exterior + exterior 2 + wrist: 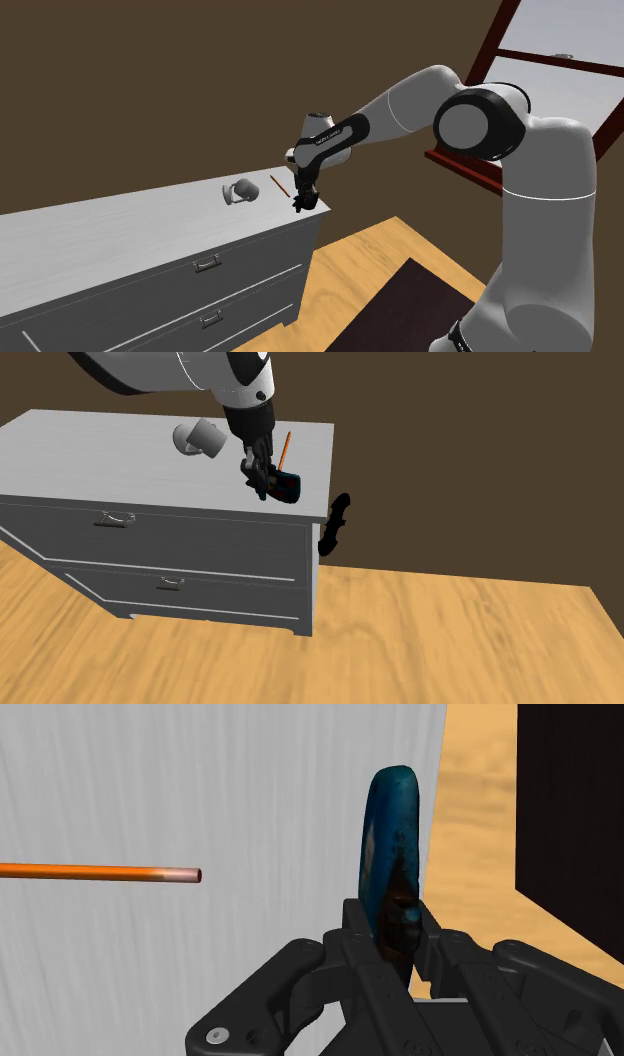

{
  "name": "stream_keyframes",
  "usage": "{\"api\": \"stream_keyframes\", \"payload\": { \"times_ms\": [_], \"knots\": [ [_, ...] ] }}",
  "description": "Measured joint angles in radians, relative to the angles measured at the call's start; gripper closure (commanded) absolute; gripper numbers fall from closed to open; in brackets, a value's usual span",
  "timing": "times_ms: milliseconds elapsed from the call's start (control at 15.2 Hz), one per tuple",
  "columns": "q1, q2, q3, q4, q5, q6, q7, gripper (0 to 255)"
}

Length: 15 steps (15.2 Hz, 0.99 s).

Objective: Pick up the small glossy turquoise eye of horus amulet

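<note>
Amulet: a small, glossy, dark-turquoise amulet (392, 854), flat and seen edge-on in the wrist view, standing upright. It sits at the front corner of the top of the chest of drawers, at the end toward the second exterior view's right.
Tool: the all-black two-finger tool (392, 939) points down at that corner. Its fingers are clamped on the lower part of the amulet, one on each flat face.
Carrier: a pale grey chest of drawers (90, 462) with a bare flat top and two drawer fronts with metal handles.
Neighbours: a thin orange rod (100, 873), pencil-like, lies on the top just beside the tool, toward the back edge. A pale grey mug (200, 439) lies on its side further in from the corner, apart from both.
Surroundings: a light wooden floor (450, 642) lies beyond the corner's edge.
Step in hand: judged as the grasp made and the lift due. Whether the amulet's lower edge is clear of the top cannot be told.
Next move: a straight rise with the grip kept firm. The faces are glossy and only the lower part is gripped, so the piece may pivot or slip, and the floor lies just past the edge.
</note>
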Motion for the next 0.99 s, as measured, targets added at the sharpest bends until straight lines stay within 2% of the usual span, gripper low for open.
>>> {"api": "stream_keyframes", "payload": {
  "times_ms": [264,990],
  "knots": [
    [-0.001,-0.011,-0.002,-0.001,-0.002,-0.01,-0.001,255],
    [0.008,-0.102,-0.014,0.029,-0.023,-0.129,0.009,255]
  ]
}}
